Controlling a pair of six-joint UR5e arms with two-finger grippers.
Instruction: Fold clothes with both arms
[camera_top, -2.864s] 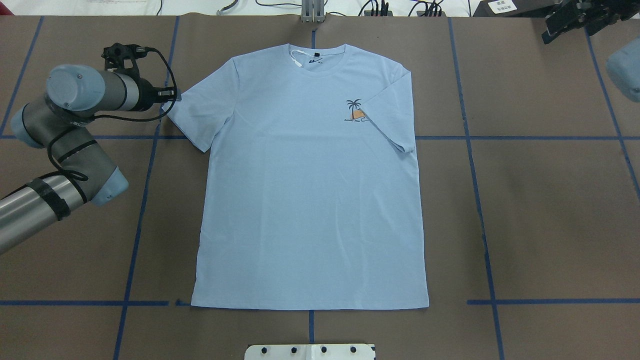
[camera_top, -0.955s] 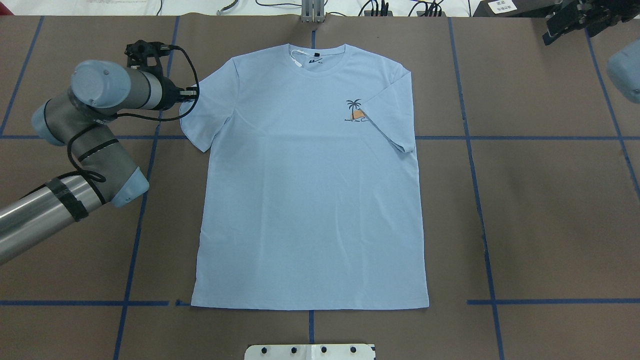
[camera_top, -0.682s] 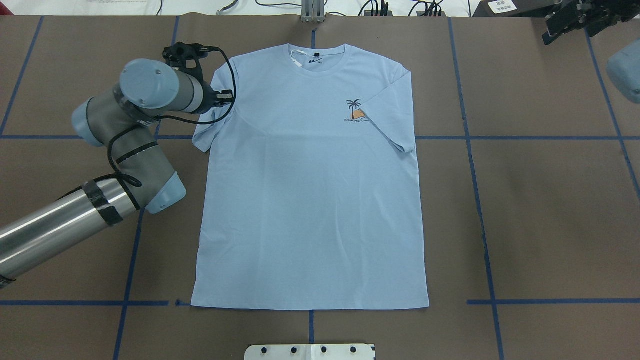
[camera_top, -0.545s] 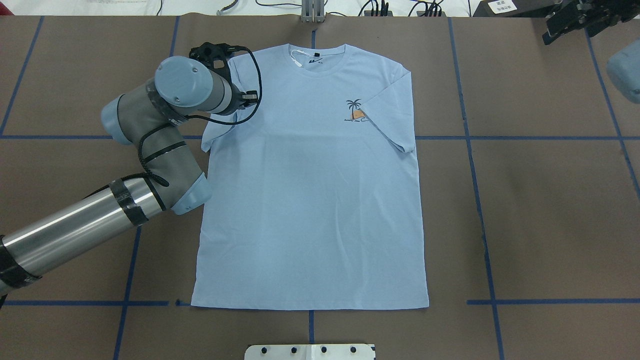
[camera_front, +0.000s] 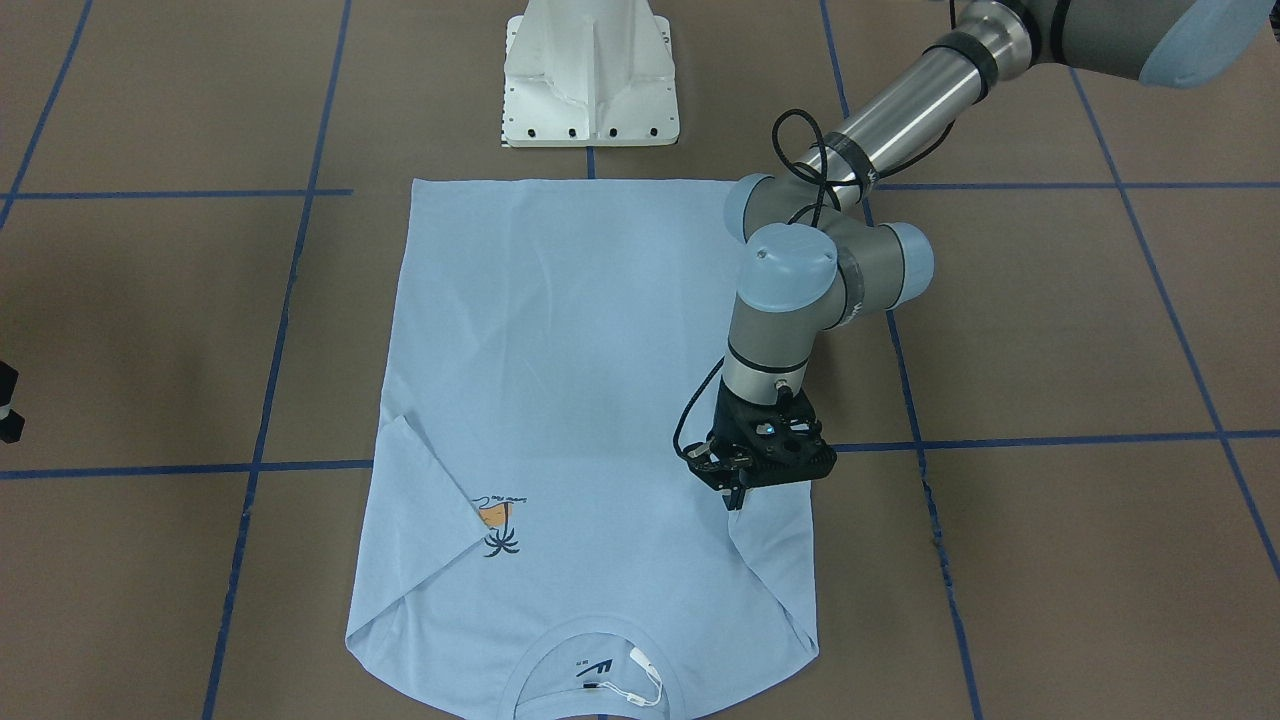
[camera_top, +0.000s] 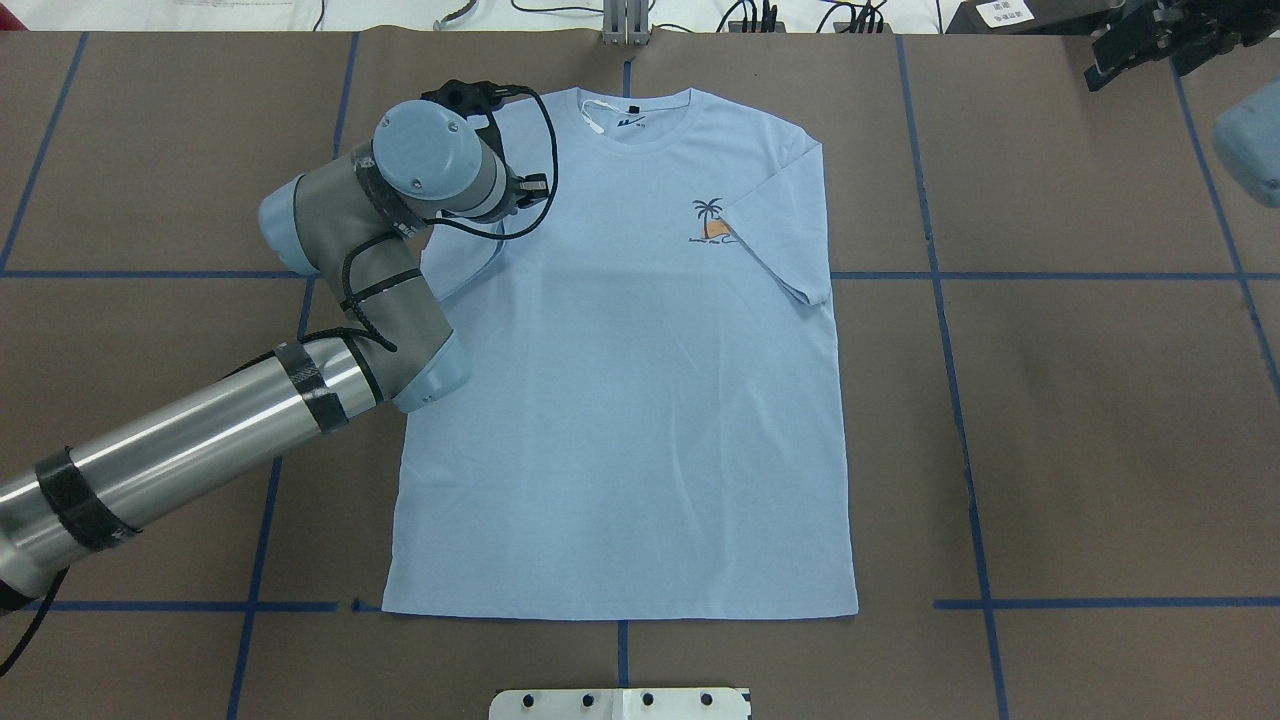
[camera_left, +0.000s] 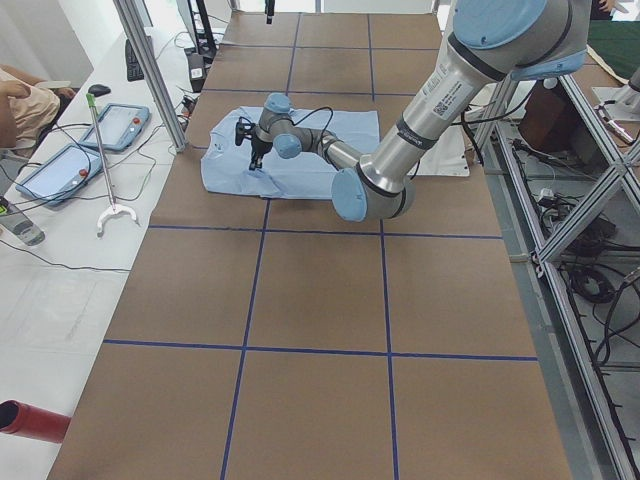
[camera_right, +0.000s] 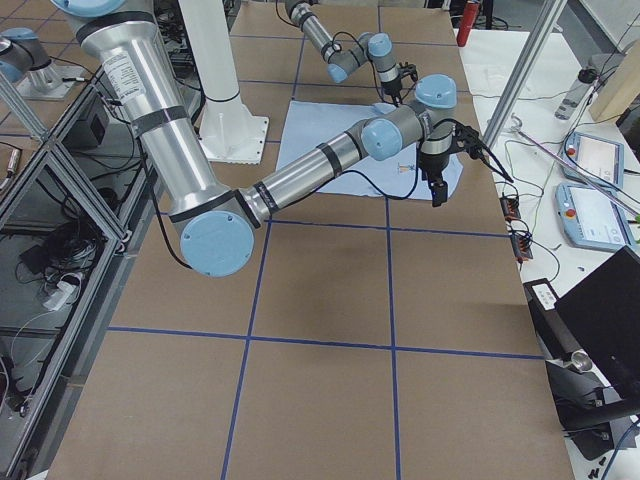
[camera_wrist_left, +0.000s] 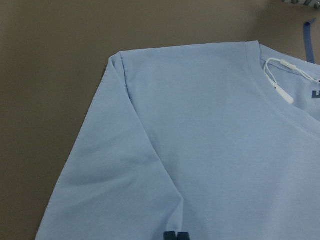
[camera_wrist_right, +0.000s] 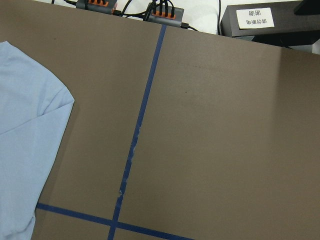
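The light blue T-shirt (camera_top: 620, 420) lies flat, chest up, collar (camera_top: 635, 120) at the far edge. Its right sleeve (camera_top: 785, 245) is folded in, touching the palm print (camera_top: 712, 222). My left gripper (camera_front: 736, 497) is shut on the edge of the left sleeve (camera_front: 775, 575), which is doubled over onto the shirt body. In the left wrist view the fingertips (camera_wrist_left: 176, 236) pinch the fabric at the bottom edge. My right gripper (camera_right: 438, 192) hangs off the shirt near the far right table corner; it is open.
The white pedestal base (camera_front: 590, 75) stands behind the shirt's hem. Blue tape lines (camera_top: 940, 275) cross the brown table. Cables and plugs (camera_top: 760, 15) and a labelled black box (camera_wrist_right: 255, 22) line the far edge. Tablets (camera_left: 90, 130) lie on a side bench.
My left gripper has carried the left sleeve rightward from beside the shirt, folding it onto the shirt body. The right arm has not moved.
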